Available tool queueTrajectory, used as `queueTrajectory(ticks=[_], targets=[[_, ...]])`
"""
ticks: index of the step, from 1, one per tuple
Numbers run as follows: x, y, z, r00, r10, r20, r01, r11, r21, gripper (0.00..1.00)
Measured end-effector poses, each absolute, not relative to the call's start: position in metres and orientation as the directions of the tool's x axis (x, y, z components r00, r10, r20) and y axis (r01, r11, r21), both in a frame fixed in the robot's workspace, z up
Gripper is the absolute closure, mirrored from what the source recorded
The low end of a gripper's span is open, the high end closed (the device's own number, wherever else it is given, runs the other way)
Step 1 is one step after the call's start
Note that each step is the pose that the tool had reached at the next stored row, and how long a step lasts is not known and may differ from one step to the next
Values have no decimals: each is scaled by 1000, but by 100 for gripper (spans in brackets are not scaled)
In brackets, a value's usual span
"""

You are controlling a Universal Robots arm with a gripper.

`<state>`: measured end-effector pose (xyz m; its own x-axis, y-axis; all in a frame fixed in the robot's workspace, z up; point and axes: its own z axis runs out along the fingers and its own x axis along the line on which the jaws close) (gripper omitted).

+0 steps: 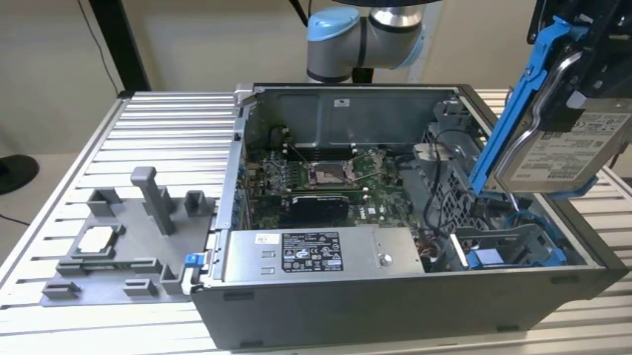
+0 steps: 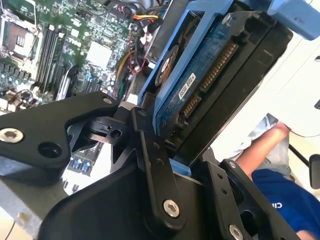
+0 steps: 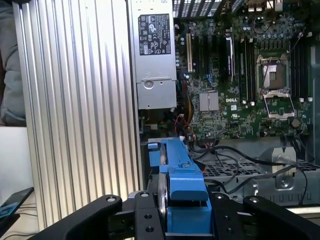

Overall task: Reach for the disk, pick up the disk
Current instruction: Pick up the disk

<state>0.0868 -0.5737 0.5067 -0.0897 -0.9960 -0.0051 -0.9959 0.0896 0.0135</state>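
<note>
The disk [image 1: 565,144], silver-grey with a white label and a bright blue bracket [image 1: 513,111], hangs tilted on edge in the air above the open computer case, at the exterior view's right. My black gripper [image 1: 593,70] is shut on its upper end. The second wrist view has the disk's [image 2: 200,75] blue circuit-board side and connector between my gripper's [image 2: 185,165] black fingers. Seen edge-on in the first wrist view, the blue bracket [image 3: 180,180] is clamped in the gripper [image 3: 185,215].
The open case [image 1: 395,310] holds a motherboard [image 1: 326,177], a grey box with a black label [image 1: 311,255] and a drive bay with blue parts [image 1: 499,255]. A grey fixture [image 1: 118,244] carrying a small white chip [image 1: 96,238] lies on the ribbed table. A person's arm [image 2: 260,150] is close.
</note>
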Motion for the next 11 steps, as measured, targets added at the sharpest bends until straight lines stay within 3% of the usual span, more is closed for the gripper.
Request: queueTrajectory(ticks=[11], targets=[[95, -574, 506, -85, -996, -5, -996, 85, 14, 100]])
